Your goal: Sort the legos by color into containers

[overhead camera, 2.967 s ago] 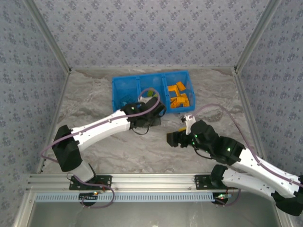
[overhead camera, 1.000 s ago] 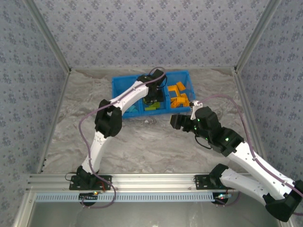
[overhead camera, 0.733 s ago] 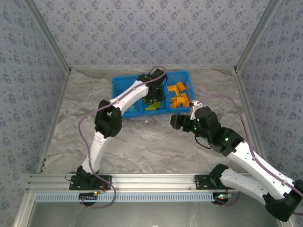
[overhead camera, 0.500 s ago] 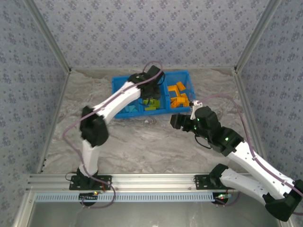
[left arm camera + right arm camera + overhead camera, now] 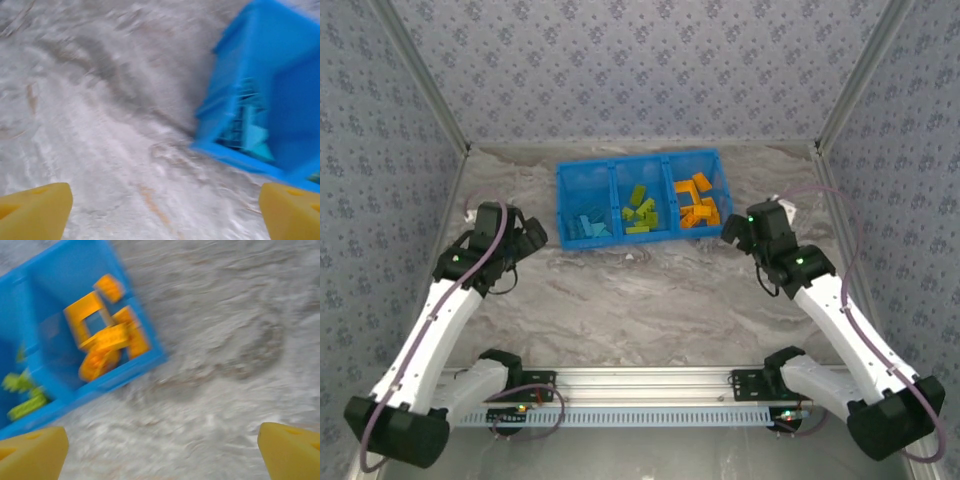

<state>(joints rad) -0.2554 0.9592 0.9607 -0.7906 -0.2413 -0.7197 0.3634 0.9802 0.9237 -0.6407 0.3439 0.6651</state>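
Blue bin [image 5: 563,205] holds legos [image 5: 698,205] by colour | left gripper [image 5: 164,210], right gripper [image 5: 161,452] pulled back, spread wide, empty | judge your sort done.

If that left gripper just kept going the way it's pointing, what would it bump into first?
Most likely the grey marbled table top, just short of the long bright blue plastic bin; the left gripper points downward there, though depth is unclear.

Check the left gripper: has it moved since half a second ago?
Yes. The left gripper has pulled back from above the blue bin and now sits over the table just left of the bin, nearer the arm bases.
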